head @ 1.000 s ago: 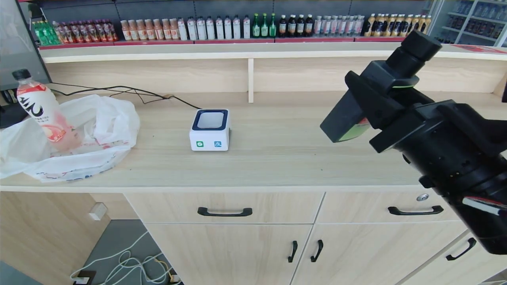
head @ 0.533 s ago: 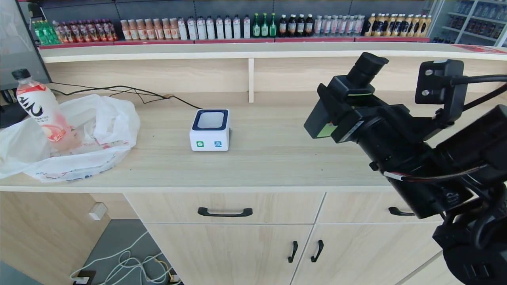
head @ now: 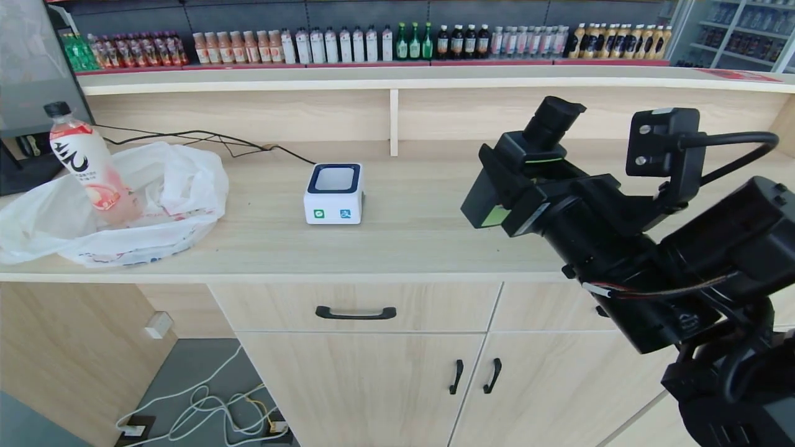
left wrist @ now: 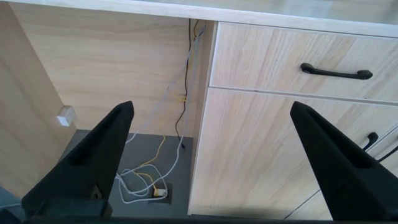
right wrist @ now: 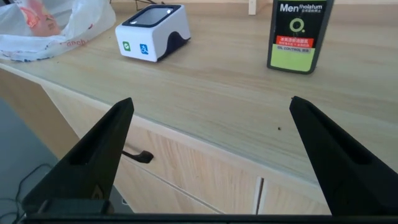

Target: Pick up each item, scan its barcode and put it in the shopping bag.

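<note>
From the left wrist: left gripper [left wrist: 211, 106] low before the cabinet front [left wrist: 261, 149], fingers spread wide, nothing between them.

From the head, far left on the counter [head: 422, 248]: white shopping bag [head: 180, 186], slumped open, with a pink drink bottle [head: 87, 167] upright inside. Near the middle: white scanner [head: 333, 193], well apart from the bag.

Further right, from the right wrist: right gripper [right wrist: 210, 102] holding a dark bottle, near the counter's front edge. The dark bottle [right wrist: 299, 34]: tilted, held clear of the counter, label toward the camera, right of the scanner.

Against a second ago: a leftward, downward swing of the right arm [head: 621, 248] in from the picture's right edge, with its wrist camera mount [head: 664, 149] now in sight. Head camera shifted as well, so no real move of bag, pink drink bottle or scanner.
</note>
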`<state>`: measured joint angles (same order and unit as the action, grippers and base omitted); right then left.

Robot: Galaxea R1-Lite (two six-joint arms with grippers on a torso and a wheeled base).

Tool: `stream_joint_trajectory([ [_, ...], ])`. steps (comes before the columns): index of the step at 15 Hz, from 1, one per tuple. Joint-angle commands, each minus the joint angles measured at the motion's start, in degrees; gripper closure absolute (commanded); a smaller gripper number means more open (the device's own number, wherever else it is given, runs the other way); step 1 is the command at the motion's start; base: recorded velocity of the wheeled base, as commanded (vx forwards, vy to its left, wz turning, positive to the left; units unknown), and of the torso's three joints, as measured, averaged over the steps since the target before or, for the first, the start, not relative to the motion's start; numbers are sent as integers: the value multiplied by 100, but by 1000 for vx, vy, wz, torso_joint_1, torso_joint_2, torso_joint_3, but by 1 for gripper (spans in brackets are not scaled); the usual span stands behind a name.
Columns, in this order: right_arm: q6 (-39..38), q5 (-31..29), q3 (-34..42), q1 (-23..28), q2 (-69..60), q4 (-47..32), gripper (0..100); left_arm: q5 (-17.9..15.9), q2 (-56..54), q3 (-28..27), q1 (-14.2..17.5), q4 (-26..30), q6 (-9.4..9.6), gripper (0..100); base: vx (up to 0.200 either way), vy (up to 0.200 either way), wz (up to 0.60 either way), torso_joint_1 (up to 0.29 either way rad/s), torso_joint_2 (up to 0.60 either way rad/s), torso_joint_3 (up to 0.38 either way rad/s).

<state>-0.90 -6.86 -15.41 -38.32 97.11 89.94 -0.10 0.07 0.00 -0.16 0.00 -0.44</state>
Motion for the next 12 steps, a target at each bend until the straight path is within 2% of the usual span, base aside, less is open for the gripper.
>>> stream_joint_trajectory([
  [1, 2, 1, -32, 8, -8, 6, 0, 1, 1, 0, 7, 0, 0, 0, 0, 0, 0, 0, 0, 0],
  [8, 2, -8, -59, 8, 18, 6, 0, 1, 1, 0, 7, 0, -9, 0, 0, 0, 0, 0, 0, 0],
  [12, 46, -8, -1316, 536, 361, 6, 0, 1, 1, 0, 7, 0, -9, 0, 0, 0, 0, 0, 0, 0],
])
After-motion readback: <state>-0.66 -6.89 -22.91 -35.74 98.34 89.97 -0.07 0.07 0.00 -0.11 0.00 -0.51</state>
